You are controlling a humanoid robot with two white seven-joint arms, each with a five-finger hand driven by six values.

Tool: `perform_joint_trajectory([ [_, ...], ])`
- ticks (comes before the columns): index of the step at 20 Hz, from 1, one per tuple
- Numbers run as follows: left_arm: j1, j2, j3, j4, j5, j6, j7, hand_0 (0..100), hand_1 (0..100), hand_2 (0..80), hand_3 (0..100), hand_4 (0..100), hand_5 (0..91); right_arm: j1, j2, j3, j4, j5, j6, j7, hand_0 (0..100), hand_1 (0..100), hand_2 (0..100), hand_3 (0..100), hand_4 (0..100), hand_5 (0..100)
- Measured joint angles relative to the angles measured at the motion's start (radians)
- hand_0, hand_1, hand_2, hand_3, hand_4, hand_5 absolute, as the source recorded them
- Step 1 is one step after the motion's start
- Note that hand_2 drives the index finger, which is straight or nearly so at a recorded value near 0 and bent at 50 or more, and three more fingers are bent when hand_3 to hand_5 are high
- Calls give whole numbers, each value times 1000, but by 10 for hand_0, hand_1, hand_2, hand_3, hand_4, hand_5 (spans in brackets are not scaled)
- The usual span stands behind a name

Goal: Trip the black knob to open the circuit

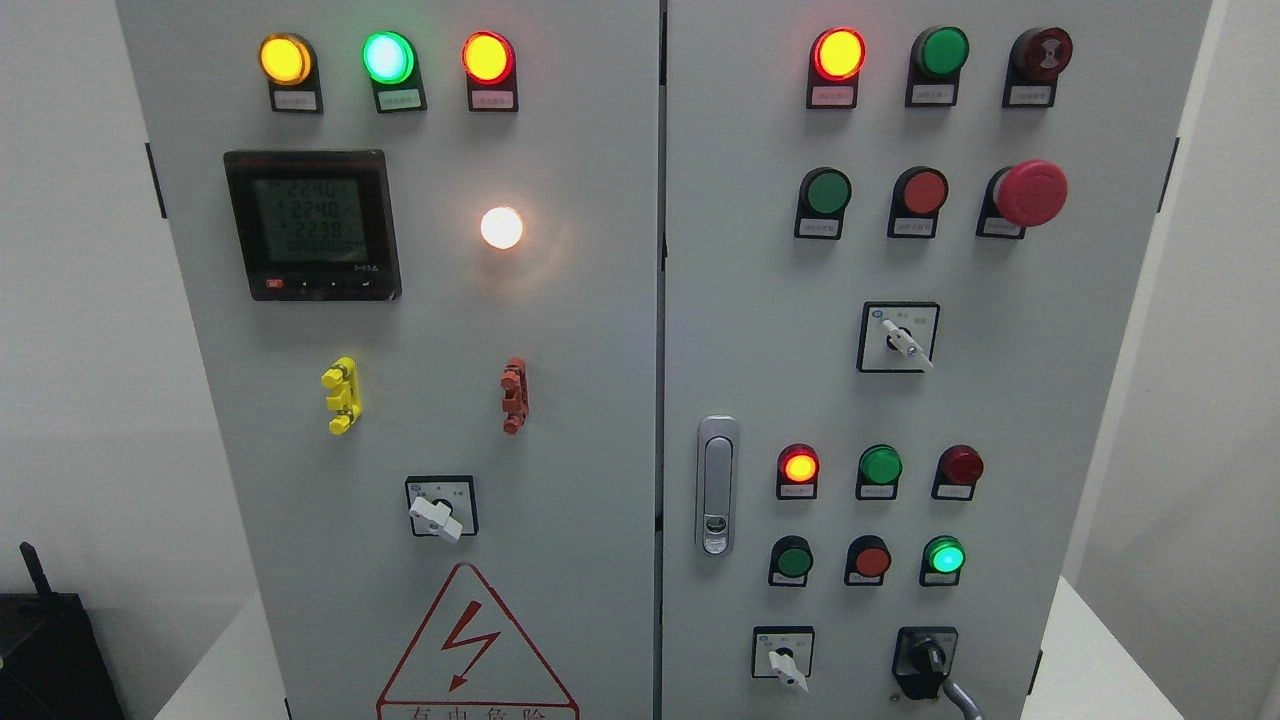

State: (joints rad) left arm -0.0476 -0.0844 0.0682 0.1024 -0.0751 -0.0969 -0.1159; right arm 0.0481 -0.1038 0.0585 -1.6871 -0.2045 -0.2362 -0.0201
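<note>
The black knob (928, 658) sits at the cabinet's (1000, 400) lower right corner, a gripper at it. It looks rigid and stiffly sprung; pinch its raised ridge. One hand is partly in view.

Plain white wall (70, 330) behind, both sides. White worktop (1095, 665) at base, lower corners. Black box with antenna (45, 640) lower left. Even, diffuse light.

The black knob (925, 660) sat at the lower right of the cabinet's right door, on a black base, its handle roughly upright.
</note>
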Motion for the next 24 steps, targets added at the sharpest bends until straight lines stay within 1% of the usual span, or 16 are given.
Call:
perform_joint_trajectory([
  [7, 0, 0, 0, 0, 0, 0, 0, 120, 389, 0, 0, 0, 0, 40, -3, -7, -25, 0, -11, -8, 0, 131, 0, 935, 811, 623],
  [15, 0, 0, 0, 0, 0, 0, 0, 120, 389, 0, 0, 0, 0, 135, -3, -10, -76, 0, -54, -9, 0, 128, 0, 944, 821, 643],
  [17, 0, 0, 0, 0, 0, 0, 0, 120, 389, 0, 0, 0, 0, 162, -3, -11, -90, 1, -68, -9, 0, 125, 0, 931, 794, 626],
  [18, 0, 0, 0, 0, 0, 0, 0, 120, 389, 0, 0, 0, 0, 174, -2, -11, -97, 1, -74, -9, 0, 123, 0, 915, 765, 597],
  [19, 0, 0, 0, 0, 0, 0, 0, 120, 389, 0, 0, 0, 0, 186, -1, -11, -103, 1, -79, -9, 0, 121, 0, 864, 718, 556],
  [21, 0, 0, 0, 0, 0, 0, 0, 120, 389, 0, 0, 0, 0, 206, 0, -12, -113, 1, -94, -9, 0, 119, 0, 647, 537, 436],
  [22, 0, 0, 0, 0, 0, 0, 0, 120, 389, 0, 0, 0, 0, 216, 1, -12, -117, 2, -102, -10, 0, 119, 0, 520, 420, 382],
  [24, 0, 0, 0, 0, 0, 0, 0, 120, 389, 0, 0, 0, 0, 236, 2, -12, -125, 2, -114, -12, 0, 119, 0, 337, 249, 244],
])
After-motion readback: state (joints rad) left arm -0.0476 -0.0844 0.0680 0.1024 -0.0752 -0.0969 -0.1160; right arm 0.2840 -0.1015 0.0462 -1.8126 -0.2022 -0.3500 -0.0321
